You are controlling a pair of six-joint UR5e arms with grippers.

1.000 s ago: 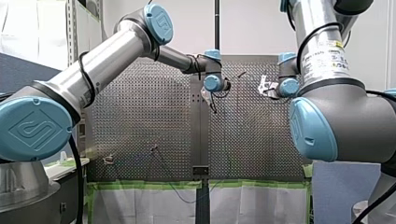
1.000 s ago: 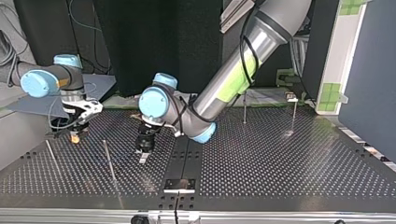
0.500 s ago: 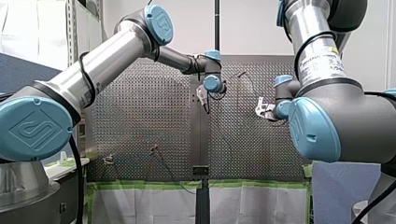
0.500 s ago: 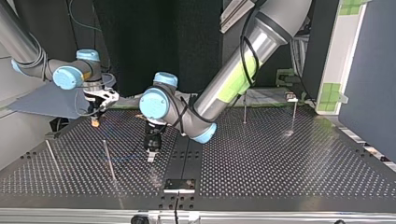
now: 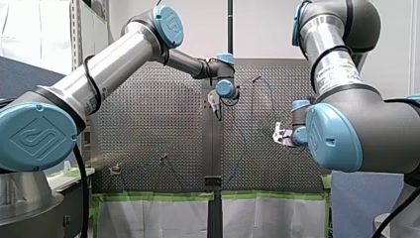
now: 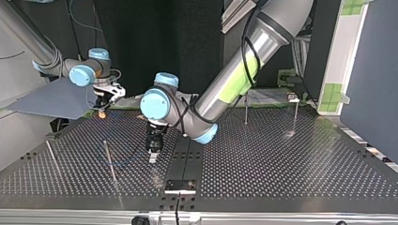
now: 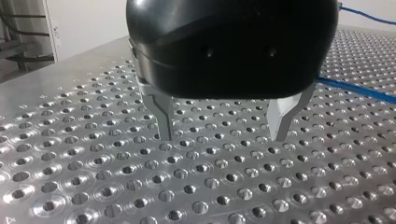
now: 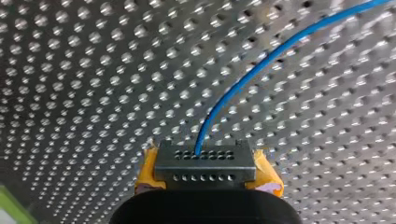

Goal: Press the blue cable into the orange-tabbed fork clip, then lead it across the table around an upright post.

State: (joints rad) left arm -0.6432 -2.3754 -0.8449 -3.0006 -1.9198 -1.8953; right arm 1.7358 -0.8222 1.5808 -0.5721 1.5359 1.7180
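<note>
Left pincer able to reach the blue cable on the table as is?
Probably yes. My left pincer is open and low over the table, and the blue cable lies just beside it with nothing between.

**Front cam:** behind/above shoulders of arms (image 5: pixel 109 59), faces fwd over perforated table (image 5: pixel 148 124), far off. **Top cam:** high above table edge, faces down on table and arms. Both share table's middle. **Wrist cams:** v. close, left gripper (image 7: pixel 222 137) and right gripper (image 8: pixel 205 161) jaws in foreground, holes (image 7: pixel 201 168) ahead.
</note>
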